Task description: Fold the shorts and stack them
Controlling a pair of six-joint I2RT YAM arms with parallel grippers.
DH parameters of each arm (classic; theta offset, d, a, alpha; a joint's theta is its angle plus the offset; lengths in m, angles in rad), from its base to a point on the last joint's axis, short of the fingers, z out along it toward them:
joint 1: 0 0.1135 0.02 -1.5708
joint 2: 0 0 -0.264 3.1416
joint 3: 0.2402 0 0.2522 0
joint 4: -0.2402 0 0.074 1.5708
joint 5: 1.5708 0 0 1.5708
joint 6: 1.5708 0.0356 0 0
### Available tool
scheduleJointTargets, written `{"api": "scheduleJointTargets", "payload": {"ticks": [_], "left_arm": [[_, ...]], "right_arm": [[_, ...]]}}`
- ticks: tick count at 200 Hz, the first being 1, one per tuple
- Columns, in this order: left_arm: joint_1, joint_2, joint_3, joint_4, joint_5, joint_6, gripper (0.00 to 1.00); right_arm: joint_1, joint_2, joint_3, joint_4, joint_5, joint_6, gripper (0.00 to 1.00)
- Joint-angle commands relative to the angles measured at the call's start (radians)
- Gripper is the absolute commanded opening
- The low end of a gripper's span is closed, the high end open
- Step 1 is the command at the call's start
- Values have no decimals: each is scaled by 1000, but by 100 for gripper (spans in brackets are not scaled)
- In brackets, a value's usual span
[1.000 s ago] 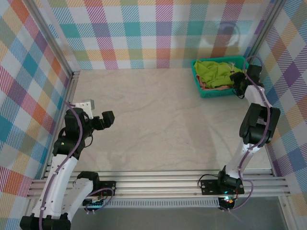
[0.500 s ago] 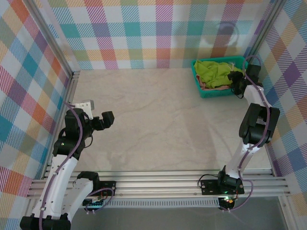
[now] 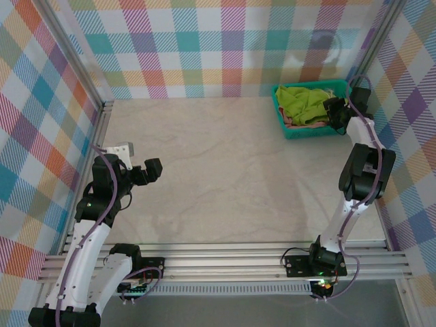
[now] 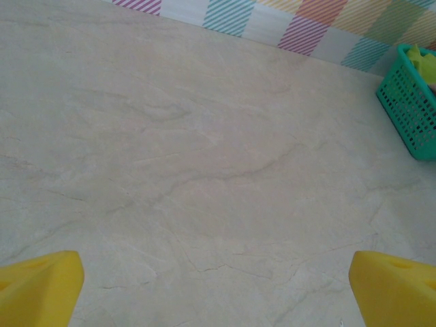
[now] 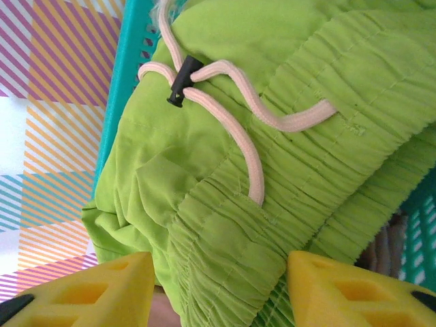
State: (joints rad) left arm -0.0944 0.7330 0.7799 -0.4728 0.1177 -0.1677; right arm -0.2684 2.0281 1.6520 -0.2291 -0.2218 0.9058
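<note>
Over the last second my right tool (image 3: pixel 336 110) has crept further in over the teal basket (image 3: pixel 281 117), which sits at about 1 o'clock on the worktop (image 3: pixel 225 170), and its jaws have drawn in from a wider spread. At the right wrist, the right tool (image 5: pixel 216 289) straddles a fold of the gathered waistband of the lime green shorts (image 5: pixel 306 68). The two yellow fingers (image 5: pixel 102 289) stand partly apart with cloth between them. I cannot tell whether they are biting the fabric yet or only closing round it. I judge this to be the start of the first pick, with nothing yet lifted out, folded or stacked.

My left tool (image 3: pixel 151 170) has not stirred. It hangs at about 8 o'clock over bare worktop, jaws spread as wide as they go, well apart from the basket.

By my count:
- **Shorts:** two, both in the basket. The green ones lie heaped on top, and only a salmon sliver of the pink shorts (image 3: pixel 308 124) peeps out beneath, along the basket's 6 o'clock side.
- **Basket:** one.
- **Drawcord:** one pale drawcord (image 5: pixel 231 129), looped across the green waistband, with one black toggle (image 5: pixel 180 82) on it.
- **Tools:** two.

That cord lies just beyond my fingers, towards 12 o'clock in the wrist view, so it may snag as the cloth comes up.
</note>
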Motion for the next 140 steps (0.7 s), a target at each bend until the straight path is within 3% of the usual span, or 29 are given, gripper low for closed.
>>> {"api": "scheduleJointTargets", "payload": {"ticks": [1, 73, 98, 140], "left_arm": [[10, -1, -11, -7, -6, -6, 100], [9, -1, -11, -12, -8, -6, 100], [10, -2, -12, -15, -11, -3, 100], [9, -2, -12, -19, -13, 0, 100]], "right_arm": [[13, 18, 29, -11, -32, 18, 54], [64, -10, -35, 37, -42, 88, 55], [76, -33, -47, 50, -41, 109, 63], [88, -5, -5, 28, -22, 100, 55]]}}
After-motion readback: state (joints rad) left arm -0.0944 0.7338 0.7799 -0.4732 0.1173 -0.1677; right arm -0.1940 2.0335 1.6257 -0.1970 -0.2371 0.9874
